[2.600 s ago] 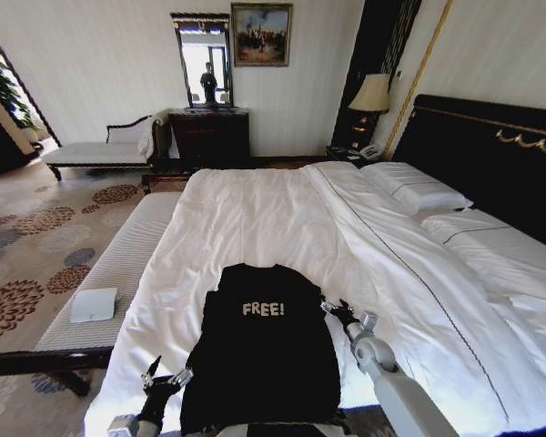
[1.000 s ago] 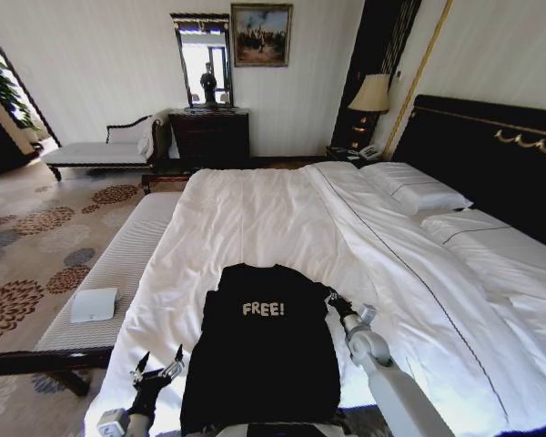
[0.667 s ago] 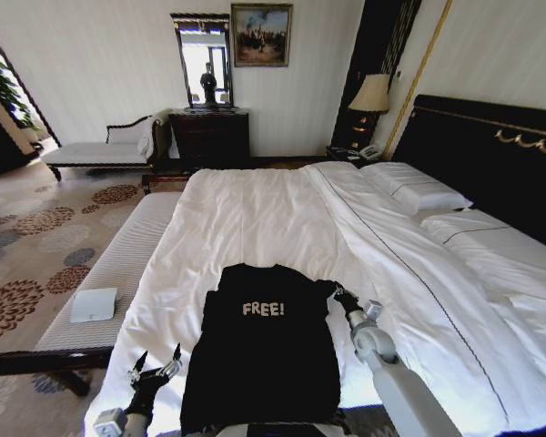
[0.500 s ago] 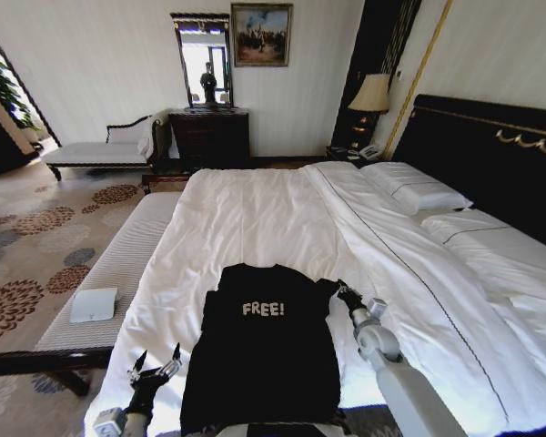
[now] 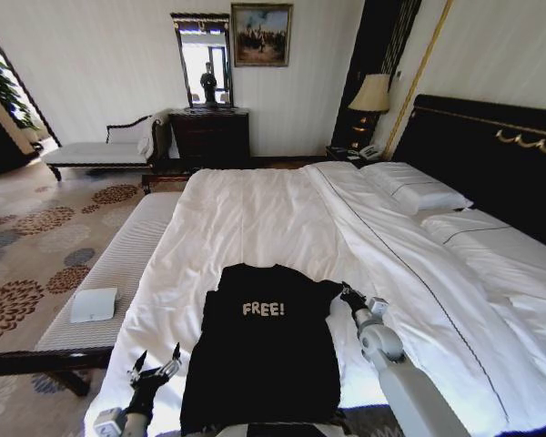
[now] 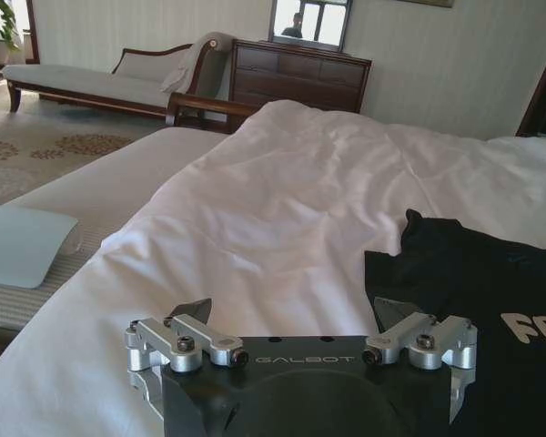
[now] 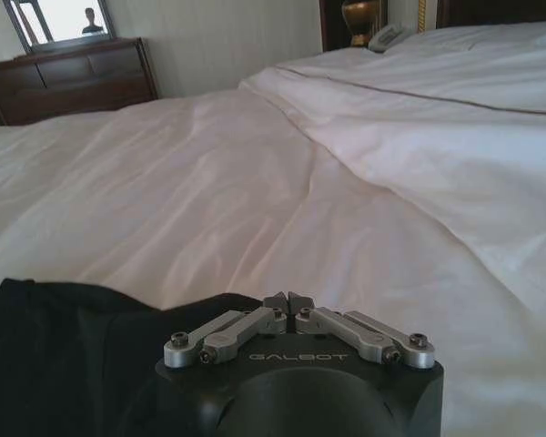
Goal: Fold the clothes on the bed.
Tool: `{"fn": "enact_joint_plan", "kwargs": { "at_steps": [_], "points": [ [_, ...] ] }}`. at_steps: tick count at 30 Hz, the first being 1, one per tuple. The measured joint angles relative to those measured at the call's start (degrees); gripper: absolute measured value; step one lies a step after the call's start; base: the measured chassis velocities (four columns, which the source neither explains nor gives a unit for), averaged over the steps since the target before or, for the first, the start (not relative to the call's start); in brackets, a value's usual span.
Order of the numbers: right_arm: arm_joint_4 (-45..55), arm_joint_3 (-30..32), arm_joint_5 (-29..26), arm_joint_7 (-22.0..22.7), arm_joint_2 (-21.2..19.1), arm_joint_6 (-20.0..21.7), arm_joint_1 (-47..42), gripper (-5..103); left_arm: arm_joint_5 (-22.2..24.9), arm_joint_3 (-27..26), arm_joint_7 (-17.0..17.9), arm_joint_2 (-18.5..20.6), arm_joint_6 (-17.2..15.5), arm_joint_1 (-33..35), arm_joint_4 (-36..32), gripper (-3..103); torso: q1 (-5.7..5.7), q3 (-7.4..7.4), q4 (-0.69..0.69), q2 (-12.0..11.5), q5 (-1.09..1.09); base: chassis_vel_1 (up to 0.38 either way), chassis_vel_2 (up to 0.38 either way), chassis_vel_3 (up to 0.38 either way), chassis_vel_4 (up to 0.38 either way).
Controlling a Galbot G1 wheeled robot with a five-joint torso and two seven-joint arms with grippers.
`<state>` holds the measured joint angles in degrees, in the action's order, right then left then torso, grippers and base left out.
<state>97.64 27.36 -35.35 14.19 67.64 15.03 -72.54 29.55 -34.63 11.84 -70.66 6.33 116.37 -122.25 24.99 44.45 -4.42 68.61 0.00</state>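
While right end effector (image 5: 348,294) has shifted outward, pinched on black top's (image 5: 264,350) sleeve end, left end effector (image 5: 155,366) splayed, unmoved

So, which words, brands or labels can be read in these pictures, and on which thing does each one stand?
"FREE!": white letters on the chest of the black soft fabric top lying on the white-sheeted bed.
"FR": the start of the same lettering, cut off at the left wrist view's edge.
"GALBOT": on the black body of the left gripper.
"GALBOT": on the black body of the right gripper.
The flat white item on the pale bench carries marks too small to read.
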Motion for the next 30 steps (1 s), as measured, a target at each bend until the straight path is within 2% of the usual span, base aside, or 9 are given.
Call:
{"fn": "enact_joint_plan", "kwargs": {
  "at_steps": [11, 18, 20, 23, 24, 26, 27, 28, 30],
  "points": [
    [-2.69, -0.90, -1.70, 3.21, 0.68, 3.82, 1.19, 0, -0.22, -0.05, -0.06, -0.12, 0.06, 0.57, -0.11, 100, 0.00, 0.00, 0.01, 0.00, 0.00, 0.000, 0.000, 0.000, 0.000],
    [-2.07, -0.37, -3.69, 3.11, 1.14, 3.36, 0.54, 0, -0.36, 0.17, -0.14, -0.15, 0.15, 0.64, -0.11, 100, 0.00, 0.00, 0.01, 0.00, 0.00, 0.000, 0.000, 0.000, 0.000],
    [-0.97, 0.34, -3.99, 2.70, 1.77, 2.70, -0.52, 5, -0.48, 0.44, -0.14, -0.09, 0.12, 0.47, -0.11, 100, 0.00, 0.00, 0.02, 0.00, 0.00, 0.000, 0.000, 0.000, 0.000],
    [3.17, 3.56, -7.24, 2.07, 3.84, 1.89, -4.94, 21, -0.58, 0.85, -0.12, 0.05, -0.07, 0.12, -0.16, 100, 0.00, 0.00, 0.00, 0.00, 0.00, 0.000, 0.000, 0.000, 0.000],
    [3.17, 3.56, -7.24, 2.07, 3.84, 1.89, -4.94, 21, -0.58, 0.85, -0.12, 0.05, -0.07, 0.12, -0.16, 100, 0.00, 0.00, 0.00, 0.00, 0.00, 0.000, 0.000, 0.000, 0.000],
    [5.93, 5.30, -11.63, 1.97, 5.02, 2.04, -7.69, 32, -0.57, 0.89, -0.12, 0.18, -0.11, 0.04, -0.13, 100, 0.00, 0.00, 0.00, 0.00, -0.02, 0.000, 0.000, 0.000, 0.000],
    [7.22, 6.09, -13.75, 1.89, 5.77, 2.22, -9.21, 32, -0.55, 0.90, -0.11, 0.29, -0.11, 0.00, 0.01, 100, 0.00, 0.00, -0.01, 0.00, -0.01, 0.000, 0.000, 0.000, 0.000],
    [8.68, 6.92, -16.33, 1.79, 6.76, 2.51, -10.76, 43, -0.53, 0.97, -0.11, 0.41, -0.12, -0.04, 0.19, 100, 0.00, 0.00, 0.00, 0.00, -0.01, 0.000, 0.000, 0.000, 0.000],
    [9.11, 7.13, -17.28, 1.81, 7.10, 2.69, -11.17, 43, -0.53, 1.00, -0.11, 0.41, -0.12, -0.04, 0.22, 100, 0.00, 0.00, -0.01, 0.00, -0.02, 0.000, 0.000, 0.000, 0.000]
  ]
}}
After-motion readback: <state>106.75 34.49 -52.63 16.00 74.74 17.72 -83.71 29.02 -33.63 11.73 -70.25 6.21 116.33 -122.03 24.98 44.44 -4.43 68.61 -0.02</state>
